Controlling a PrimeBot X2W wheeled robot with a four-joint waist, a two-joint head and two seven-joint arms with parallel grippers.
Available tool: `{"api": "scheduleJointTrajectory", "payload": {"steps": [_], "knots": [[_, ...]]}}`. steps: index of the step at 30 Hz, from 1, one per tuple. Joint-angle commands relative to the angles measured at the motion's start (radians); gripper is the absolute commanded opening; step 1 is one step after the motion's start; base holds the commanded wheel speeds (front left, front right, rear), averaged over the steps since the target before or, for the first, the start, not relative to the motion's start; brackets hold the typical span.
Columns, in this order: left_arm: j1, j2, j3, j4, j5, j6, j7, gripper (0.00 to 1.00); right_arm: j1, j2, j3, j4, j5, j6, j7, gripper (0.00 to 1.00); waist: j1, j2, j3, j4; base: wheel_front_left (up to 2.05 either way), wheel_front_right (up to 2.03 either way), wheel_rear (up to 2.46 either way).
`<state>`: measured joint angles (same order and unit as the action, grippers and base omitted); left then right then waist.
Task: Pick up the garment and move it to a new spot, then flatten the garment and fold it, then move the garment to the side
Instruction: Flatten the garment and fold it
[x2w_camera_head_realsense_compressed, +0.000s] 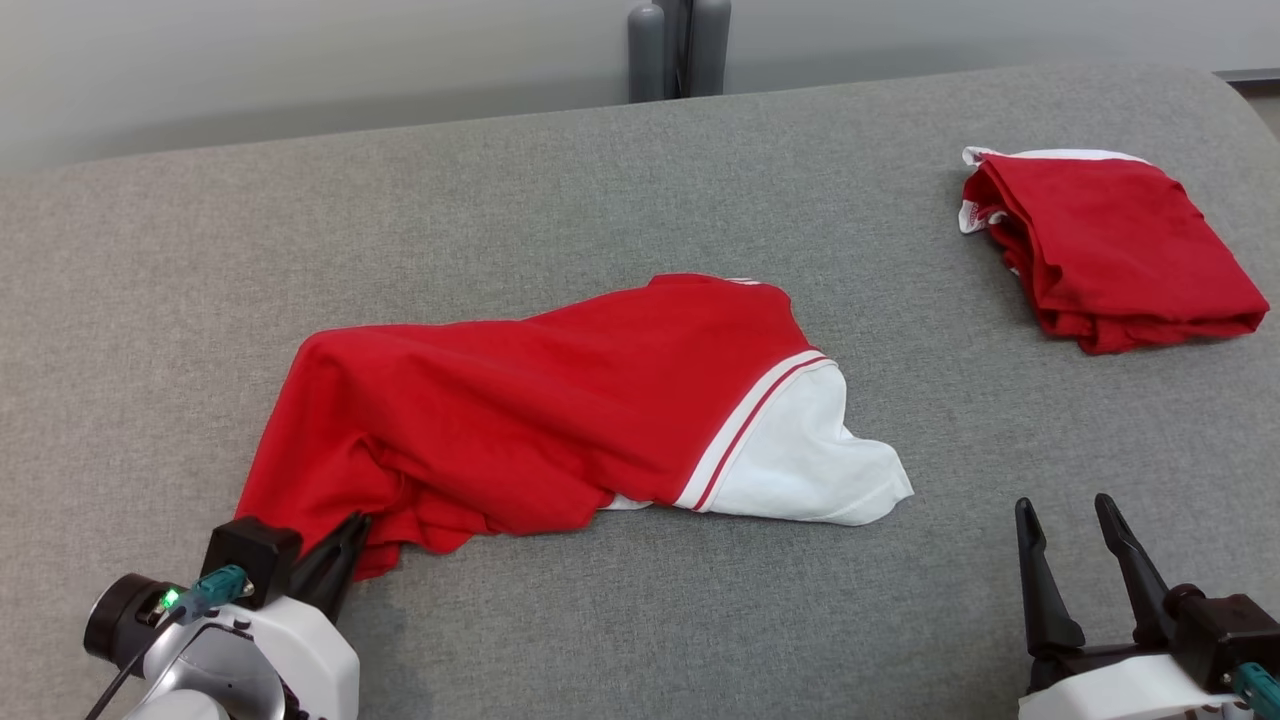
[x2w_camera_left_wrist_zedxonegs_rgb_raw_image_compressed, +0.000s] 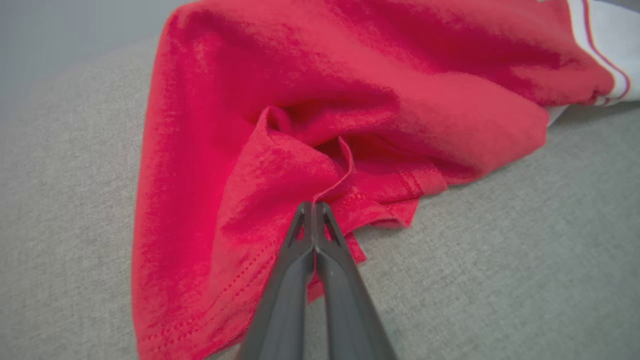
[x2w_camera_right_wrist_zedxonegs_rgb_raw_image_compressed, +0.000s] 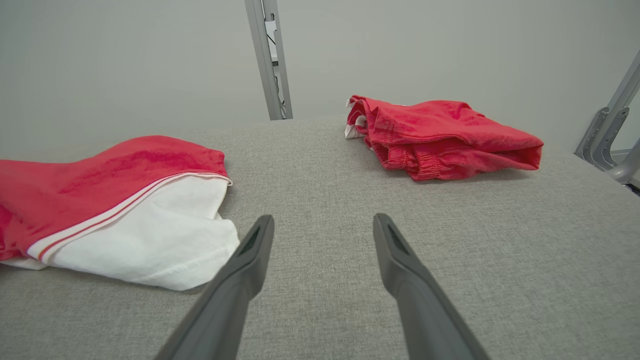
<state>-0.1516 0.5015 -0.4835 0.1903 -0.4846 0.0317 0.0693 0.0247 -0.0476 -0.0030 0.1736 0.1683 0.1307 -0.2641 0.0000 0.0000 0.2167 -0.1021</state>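
A folded red pile (x2w_camera_head_realsense_compressed: 1110, 250) lies beyond the spread right tool (x2w_camera_head_realsense_compressed: 1063, 503); left tool (x2w_camera_left_wrist_zedxonegs_rgb_raw_image_compressed: 314, 204) pinches the garment (x2w_camera_head_realsense_compressed: 560, 400) hem.

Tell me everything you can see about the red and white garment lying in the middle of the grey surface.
The red and white garment looks like soft knit cloth: mostly red, with a white part at its right end edged by a red-and-white striped band. It lies crumpled and unfolded on the grey padded surface, bunched near its lower left. There the left pincer is shut on a fold by the stitched red hem.
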Motion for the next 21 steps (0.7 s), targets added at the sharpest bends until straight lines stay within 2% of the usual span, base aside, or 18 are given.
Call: {"api": "scheduleJointTrajectory", "payload": {"steps": [1,5,12,16,18,21], "knots": [[-0.018,0.006,0.009,-0.013,-0.002,0.002,-0.007,0.00,0.003,-0.006,-0.005,0.000,0.003,0.000,0.000,1.00,0.0000,0.0000,-0.006,0.000,0.00,0.00,0.00],[-0.021,0.015,0.033,-0.094,-0.008,0.020,-0.028,0.00,0.013,-0.006,-0.008,0.003,0.004,0.000,0.000,1.00,0.0000,0.0000,-0.025,0.002,0.00,0.00,0.00],[0.052,0.051,0.118,-0.361,-0.041,0.097,-0.041,0.00,0.034,-0.006,-0.010,0.011,0.001,0.000,0.000,1.00,0.0000,0.0000,-0.073,0.001,0.00,0.00,0.00],[0.132,0.062,0.184,-0.506,-0.113,0.125,-0.045,0.00,0.045,-0.006,-0.011,0.012,-0.002,0.000,0.000,1.00,0.0000,0.0000,-0.092,0.000,0.00,0.00,0.00],[0.177,0.048,0.216,-0.561,-0.176,0.132,-0.048,0.00,0.050,-0.006,-0.015,0.011,-0.004,0.000,0.000,1.00,0.0000,0.0000,-0.099,0.001,0.00,0.00,0.00],[0.245,0.060,0.282,-0.556,-0.240,0.149,-0.052,0.00,0.061,-0.005,-0.020,0.008,-0.007,0.000,0.000,1.00,0.0000,0.0000,-0.103,0.003,0.00,0.00,0.00]]}}
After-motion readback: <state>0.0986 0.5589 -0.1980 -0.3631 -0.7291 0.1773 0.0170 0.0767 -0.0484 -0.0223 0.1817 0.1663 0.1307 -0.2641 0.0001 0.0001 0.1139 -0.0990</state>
